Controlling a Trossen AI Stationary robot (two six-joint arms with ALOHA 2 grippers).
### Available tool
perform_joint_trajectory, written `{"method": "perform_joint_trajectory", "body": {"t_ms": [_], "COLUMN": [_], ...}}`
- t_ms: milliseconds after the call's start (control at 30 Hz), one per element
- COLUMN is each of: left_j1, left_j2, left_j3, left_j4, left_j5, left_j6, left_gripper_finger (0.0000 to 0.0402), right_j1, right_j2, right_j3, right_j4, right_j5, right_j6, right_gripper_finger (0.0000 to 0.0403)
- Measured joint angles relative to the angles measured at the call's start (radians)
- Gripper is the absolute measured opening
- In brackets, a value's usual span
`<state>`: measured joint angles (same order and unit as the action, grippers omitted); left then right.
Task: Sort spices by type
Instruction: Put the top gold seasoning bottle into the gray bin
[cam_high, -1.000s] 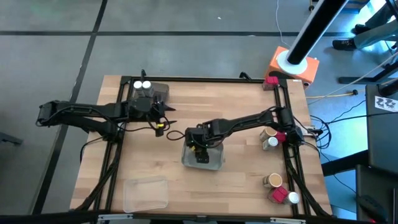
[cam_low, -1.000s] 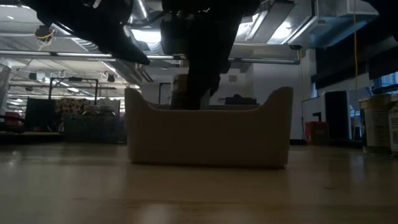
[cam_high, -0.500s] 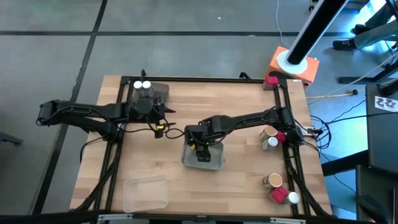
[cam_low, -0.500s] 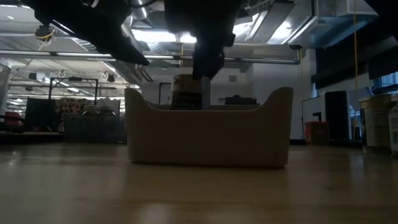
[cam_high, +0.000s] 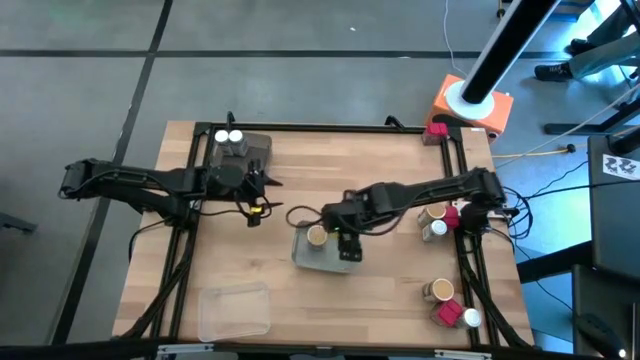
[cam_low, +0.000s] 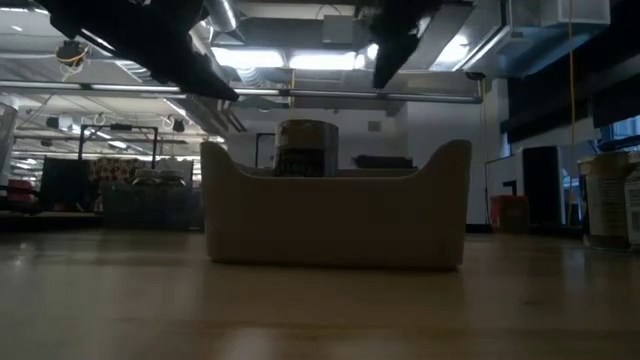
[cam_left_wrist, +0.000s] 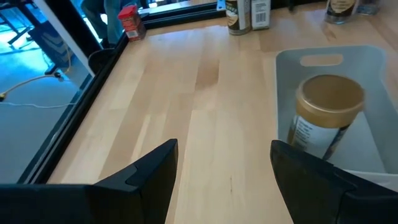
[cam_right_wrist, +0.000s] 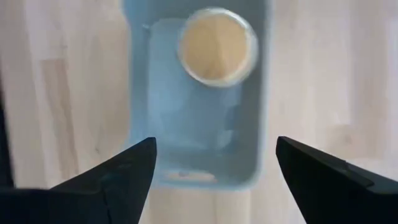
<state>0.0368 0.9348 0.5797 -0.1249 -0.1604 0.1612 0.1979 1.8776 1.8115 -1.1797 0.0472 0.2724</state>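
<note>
Tan-lidded jar (cam_high: 317, 236) upright inside grey tray (cam_high: 330, 262), at its end nearer the left claw (cam_high: 262, 182) — fingers wide, empty. Right claw (cam_high: 349, 246) above the tray — wide, holding nothing.

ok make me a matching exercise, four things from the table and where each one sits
Things
1. tan-lidded jar
2. two white-capped jars
3. clear tray
4. right gripper

Places
A. near-left part of the table, empty
B. open, above the grey tray
C. far-left tray
D. standing inside the grey tray

Pairs: 1-D, 2-C, 3-A, 4-B
</note>
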Motion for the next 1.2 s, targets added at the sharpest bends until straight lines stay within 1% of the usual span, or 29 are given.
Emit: {"method": "perform_joint_trajectory", "body": {"t_ms": [300, 600, 733, 867, 1033, 1100, 1200], "left_j1": [-0.018, -0.018, -0.017, -0.017, -0.017, -0.017, -0.017], "left_j2": [0.0, 0.0, 0.0, 0.0, 0.0, 0.0, 0.0], "left_j3": [0.0, 0.0, 0.0, 0.001, 0.001, 0.001, 0.001], "left_j4": [-0.024, -0.001, 0.023, 0.051, 0.068, 0.072, 0.097], "left_j5": [0.0, 0.0, 0.0, 0.0, 0.0, 0.0, 0.0], "left_j6": [-0.001, 0.033, 0.054, 0.081, 0.113, 0.135, 0.154], "left_gripper_finger": [0.0239, 0.0239, 0.0239, 0.0239, 0.0239, 0.0239, 0.0239], "right_j1": [-0.002, -0.002, -0.002, -0.002, -0.002, -0.002, -0.002], "right_j2": [-0.261, -0.553, -0.664, -0.731, -0.764, -0.765, -0.764], "right_j3": [-0.269, -0.575, -0.683, -0.741, -0.75, -0.75, -0.751], "right_j4": [0.009, -0.01, -0.027, -0.075, -0.253, -0.297, -0.302], "right_j5": [0.135, 0.237, 0.251, 0.249, 0.299, 0.309, 0.309], "right_j6": [0.196, 0.438, 0.552, 0.703, 0.879, 0.92, 0.927], "right_gripper_finger": [0.0331, 0.0331, 0.0331, 0.0331, 0.0331, 0.0331, 0.0331]}}
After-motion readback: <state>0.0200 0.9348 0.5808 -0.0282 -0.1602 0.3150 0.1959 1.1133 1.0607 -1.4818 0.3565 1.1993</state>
